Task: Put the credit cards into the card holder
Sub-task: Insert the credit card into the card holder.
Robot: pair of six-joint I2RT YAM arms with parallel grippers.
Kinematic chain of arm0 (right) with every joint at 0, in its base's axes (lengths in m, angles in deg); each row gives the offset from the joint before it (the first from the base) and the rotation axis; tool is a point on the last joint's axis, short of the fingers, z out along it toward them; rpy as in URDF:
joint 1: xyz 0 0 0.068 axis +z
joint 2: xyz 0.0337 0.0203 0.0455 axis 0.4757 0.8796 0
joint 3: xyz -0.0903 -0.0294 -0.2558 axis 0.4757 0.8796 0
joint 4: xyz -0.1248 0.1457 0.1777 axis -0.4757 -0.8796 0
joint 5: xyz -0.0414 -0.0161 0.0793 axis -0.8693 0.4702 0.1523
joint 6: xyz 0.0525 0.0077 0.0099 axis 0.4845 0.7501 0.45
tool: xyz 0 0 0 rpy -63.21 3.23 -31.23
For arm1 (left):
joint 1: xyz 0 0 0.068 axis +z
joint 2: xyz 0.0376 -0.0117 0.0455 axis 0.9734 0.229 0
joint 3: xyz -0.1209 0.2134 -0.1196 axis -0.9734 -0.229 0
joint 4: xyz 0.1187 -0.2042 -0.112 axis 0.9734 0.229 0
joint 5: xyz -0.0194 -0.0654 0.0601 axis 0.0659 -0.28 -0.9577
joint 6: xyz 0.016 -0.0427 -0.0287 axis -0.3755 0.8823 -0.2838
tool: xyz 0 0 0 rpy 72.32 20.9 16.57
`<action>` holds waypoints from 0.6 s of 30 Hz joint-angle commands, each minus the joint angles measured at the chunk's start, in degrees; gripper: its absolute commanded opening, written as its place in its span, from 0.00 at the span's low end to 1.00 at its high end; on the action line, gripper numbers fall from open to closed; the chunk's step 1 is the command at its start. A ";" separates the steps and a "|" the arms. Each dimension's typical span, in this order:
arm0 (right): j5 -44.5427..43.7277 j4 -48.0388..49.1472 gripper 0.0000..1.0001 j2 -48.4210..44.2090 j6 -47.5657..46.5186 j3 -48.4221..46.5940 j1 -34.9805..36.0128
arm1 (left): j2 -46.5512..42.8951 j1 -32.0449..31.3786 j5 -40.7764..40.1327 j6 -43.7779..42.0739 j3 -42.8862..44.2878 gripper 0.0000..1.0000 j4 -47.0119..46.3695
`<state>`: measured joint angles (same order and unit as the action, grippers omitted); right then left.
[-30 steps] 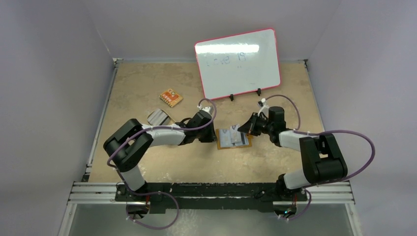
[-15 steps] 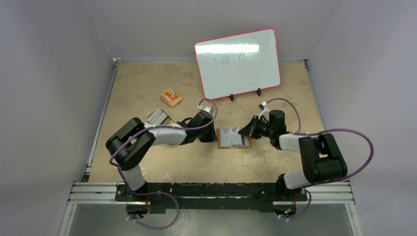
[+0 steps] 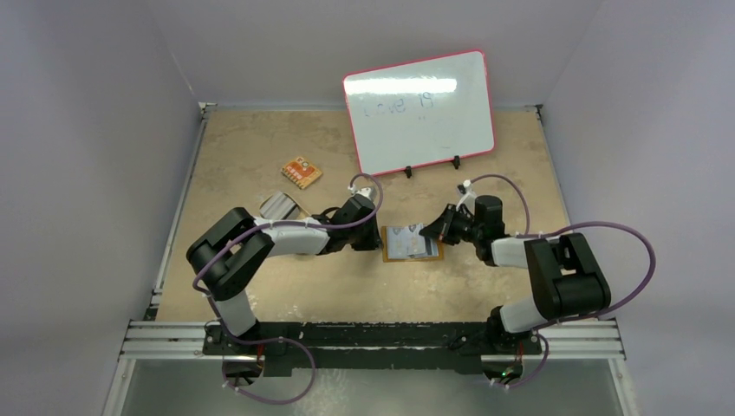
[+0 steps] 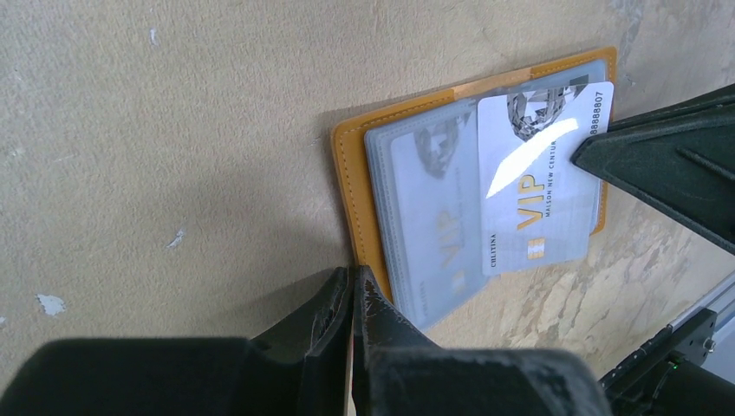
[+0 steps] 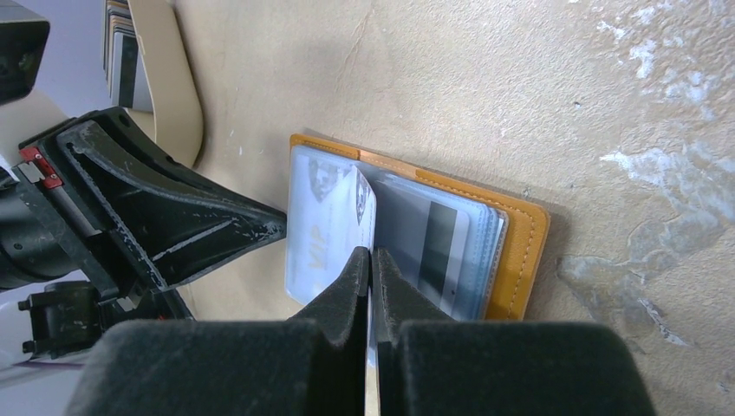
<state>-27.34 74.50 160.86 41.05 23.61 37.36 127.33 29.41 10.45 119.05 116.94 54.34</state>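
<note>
One credit card [image 4: 537, 186] at card holder [image 4: 350, 165] sleeve, right end effector [image 5: 371, 260] clamped on it; left end effector [image 4: 354, 290] pinches holder edge. Insertion step likely; next: slide card deeper, square to sleeve.

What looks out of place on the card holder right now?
One VIP card sits on top of the clear sleeves of the card holder, not inside a pocket, its edge pinched by the right end effector. Nothing looks bent or spilled.

Orange card holder [image 4: 350, 178], blue-grey inside; silver-white credit card [image 4: 537, 186], gold lettering.
</note>
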 commanded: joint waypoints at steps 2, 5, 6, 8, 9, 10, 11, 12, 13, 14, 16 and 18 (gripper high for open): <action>0.52 2.51 0.00 -0.05 -1.10 1.20 -0.04 | 2.47 0.16 -4.41 -0.44 -0.07 0.02 4.85; 0.28 0.51 0.00 -0.89 -1.38 1.19 0.10 | 2.63 0.16 -5.52 -0.74 0.17 0.02 6.02; 0.17 -0.67 0.00 -1.15 -1.58 0.97 0.10 | 2.65 0.19 -6.07 -0.98 0.38 0.02 6.66; -0.55 -2.11 0.00 -2.51 -1.83 1.12 0.18 | 2.54 0.16 -7.40 -1.54 0.78 0.02 8.18; -1.00 -2.67 0.00 -3.33 -2.08 1.32 0.23 | 2.49 0.16 -7.93 -1.73 1.02 0.02 8.67; -1.31 -2.88 0.00 -4.00 -2.30 1.55 0.34 | 2.46 0.16 -8.25 -1.83 1.16 0.02 9.02; -1.44 -2.87 0.00 -4.30 -2.35 1.70 0.47 | 2.44 0.16 -8.44 -1.86 1.17 0.02 9.09; -1.40 -2.90 0.00 -4.26 -2.33 1.71 0.60 | 2.48 0.16 -8.38 -1.85 1.30 0.02 9.09; -1.32 -2.83 0.00 -3.92 -2.33 1.65 0.87 | 2.59 0.16 -8.35 -1.78 1.41 0.02 9.09; -1.22 -2.68 0.00 -3.46 -2.21 1.51 1.10 | 2.67 0.16 -8.34 -1.80 1.51 0.02 9.09; -1.21 -2.08 0.00 -2.19 -1.83 1.29 1.60 | 2.85 0.17 -8.27 -1.67 1.60 0.02 8.94; -1.01 -0.56 0.00 -1.30 -1.26 1.47 1.72 | 2.89 0.16 -8.04 -1.67 1.67 0.02 8.79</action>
<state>-27.56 72.69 158.18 40.61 24.85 38.36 127.70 29.36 6.08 119.42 118.89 57.49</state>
